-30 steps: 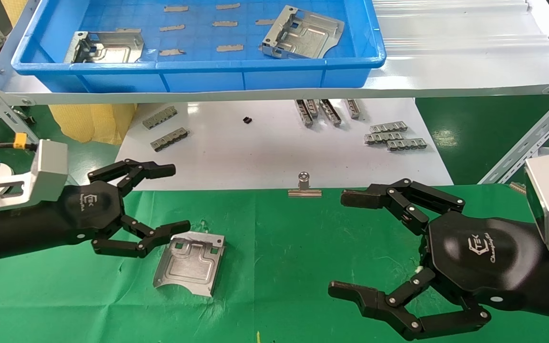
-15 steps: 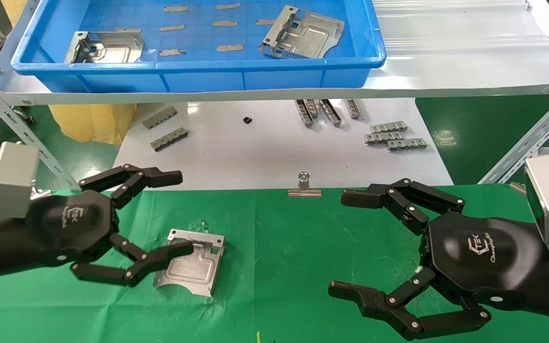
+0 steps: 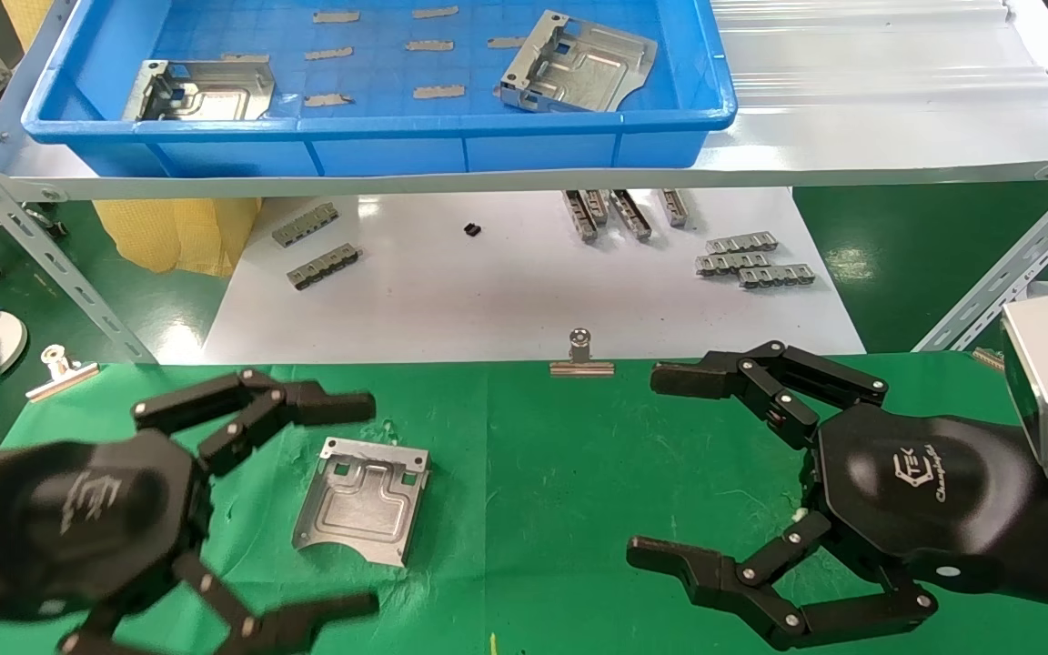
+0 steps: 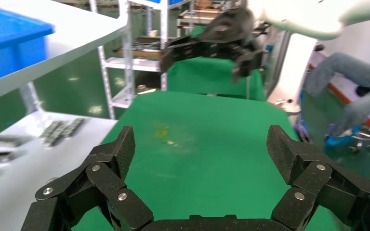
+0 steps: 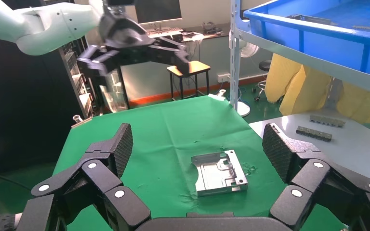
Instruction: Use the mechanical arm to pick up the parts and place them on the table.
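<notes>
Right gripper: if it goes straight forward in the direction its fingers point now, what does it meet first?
Probably the metal part lying flat on the green table. The open right gripper points across the cloth toward it, with nothing between them. Its height is unclear, so it might pass above the part toward the left gripper.

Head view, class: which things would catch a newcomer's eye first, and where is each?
Two black grippers, fingers spread wide, hover over the green table: the left gripper at the near left, the right gripper at the near right. Between them, nearer the left one, a silvery part lies flat on the cloth. Behind, a blue tray on a shelf holds two more.
</notes>
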